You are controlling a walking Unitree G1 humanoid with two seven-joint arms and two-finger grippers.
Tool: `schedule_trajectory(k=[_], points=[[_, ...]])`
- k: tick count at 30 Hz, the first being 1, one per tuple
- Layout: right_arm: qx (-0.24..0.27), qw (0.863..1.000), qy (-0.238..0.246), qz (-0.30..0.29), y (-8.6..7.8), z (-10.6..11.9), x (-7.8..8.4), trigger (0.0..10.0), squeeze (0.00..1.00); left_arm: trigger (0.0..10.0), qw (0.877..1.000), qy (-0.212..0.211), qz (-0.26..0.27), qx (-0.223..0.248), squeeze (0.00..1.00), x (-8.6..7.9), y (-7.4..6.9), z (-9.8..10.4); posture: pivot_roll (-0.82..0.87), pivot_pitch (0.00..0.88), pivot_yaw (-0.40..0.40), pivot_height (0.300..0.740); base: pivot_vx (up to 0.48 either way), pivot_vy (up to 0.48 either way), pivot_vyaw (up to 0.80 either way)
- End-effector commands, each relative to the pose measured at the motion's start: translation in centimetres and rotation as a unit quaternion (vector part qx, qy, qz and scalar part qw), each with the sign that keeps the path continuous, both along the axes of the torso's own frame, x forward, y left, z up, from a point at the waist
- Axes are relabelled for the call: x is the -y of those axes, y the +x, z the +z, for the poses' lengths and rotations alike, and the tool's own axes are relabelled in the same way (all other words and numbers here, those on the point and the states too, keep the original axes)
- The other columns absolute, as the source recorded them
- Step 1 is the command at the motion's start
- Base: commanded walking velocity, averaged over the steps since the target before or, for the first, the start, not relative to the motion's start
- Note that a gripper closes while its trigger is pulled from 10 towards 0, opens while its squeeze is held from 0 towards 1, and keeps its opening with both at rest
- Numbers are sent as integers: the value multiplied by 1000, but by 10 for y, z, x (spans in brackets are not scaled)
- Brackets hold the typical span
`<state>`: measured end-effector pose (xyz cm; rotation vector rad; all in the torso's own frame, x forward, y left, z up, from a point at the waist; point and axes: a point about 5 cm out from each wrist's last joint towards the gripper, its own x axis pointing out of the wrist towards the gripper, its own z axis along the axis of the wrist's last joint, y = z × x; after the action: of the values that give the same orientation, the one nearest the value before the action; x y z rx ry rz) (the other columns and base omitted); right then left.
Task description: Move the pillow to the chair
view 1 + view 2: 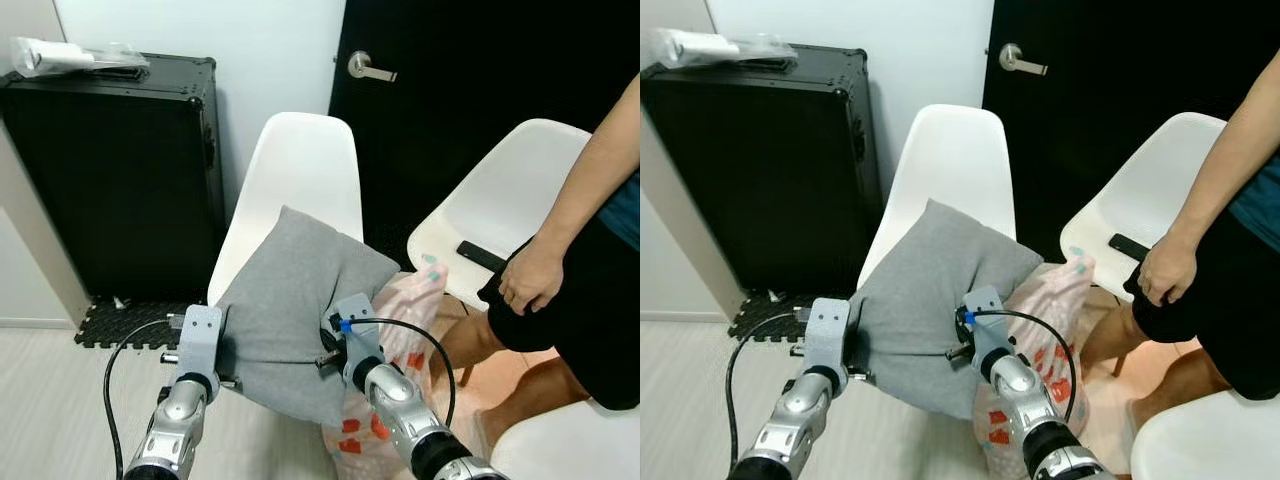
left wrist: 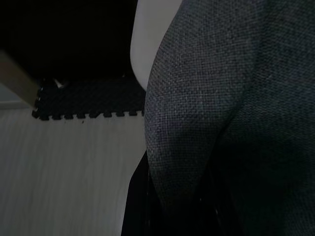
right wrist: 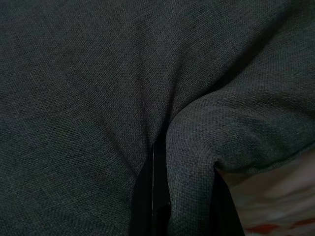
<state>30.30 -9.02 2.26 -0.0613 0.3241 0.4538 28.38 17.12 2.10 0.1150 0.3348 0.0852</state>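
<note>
White wall, black door and pale floor frame a grey fabric pillow held up before a white moulded plastic chair.

Left of the chair stands a large black case; to the right a person's hand hangs by a second white chair bearing a small black remote. The pillow hangs tilted over the seat's front edge, pinched between both arms: the left gripper clamps its left edge, the right gripper clenches a fold, beside a red-patterned plastic bag.
</note>
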Motion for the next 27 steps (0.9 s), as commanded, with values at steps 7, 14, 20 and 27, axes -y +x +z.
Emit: schedule_trajectory(k=[7,14,20,27], points=[[-25,999,-24,-34,-9,-15,24,10000,0,10000,998,14,31,51,0,-20,6,20,7,69,-70,740,0,0,0],[-28,999,-25,-36,-10,-16,26,10000,0,10000,998,14,30,51,0,-17,7,20,20,76,-70,740,0,0,0],[-32,999,-21,-28,-12,-17,21,10000,0,10000,998,22,46,43,0,-23,3,18,30,68,-95,740,0,0,0],[-26,999,-23,-18,-10,-14,16,10000,0,10000,999,27,26,38,0,-20,1,15,6,73,-97,740,0,0,0]])
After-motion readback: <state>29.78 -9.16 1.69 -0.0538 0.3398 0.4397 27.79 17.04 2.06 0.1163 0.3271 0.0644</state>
